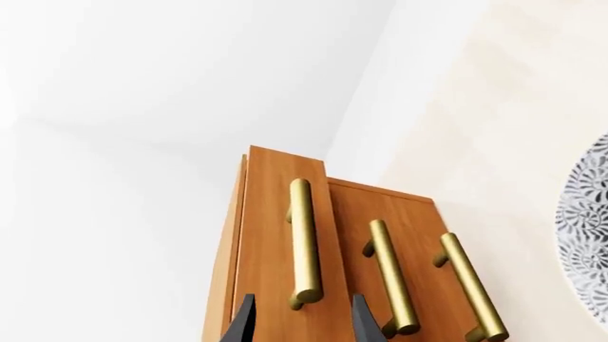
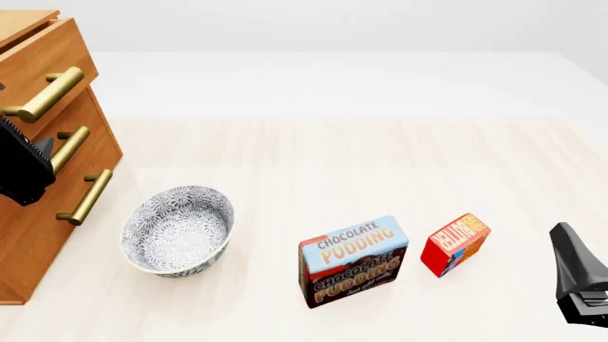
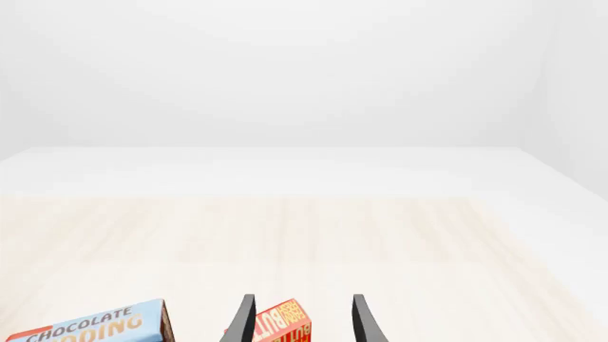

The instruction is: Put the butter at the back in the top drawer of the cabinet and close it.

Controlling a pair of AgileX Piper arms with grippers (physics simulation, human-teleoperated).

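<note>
The butter (image 2: 456, 244) is a small red box standing on the table at the front right, just right of the pudding box. In the right wrist view the butter (image 3: 285, 325) lies beyond and between my right gripper's (image 3: 304, 320) open fingers, apart from them. In the front view the right gripper (image 2: 574, 265) sits to the right of the butter. The cabinet (image 2: 38, 214) stands at the far left. Its top drawer (image 1: 270, 235) juts out a little past the lower two. My left gripper (image 1: 304, 320) is open, with the top drawer's brass handle (image 1: 304, 242) straight ahead of its fingertips.
A patterned grey bowl (image 2: 179, 229) sits right of the cabinet, close to the lower drawers. The blue-and-brown Chocolate Pudding box (image 2: 354, 261) stands at front centre. The left gripper (image 2: 24, 162) hangs in front of the cabinet's drawers.
</note>
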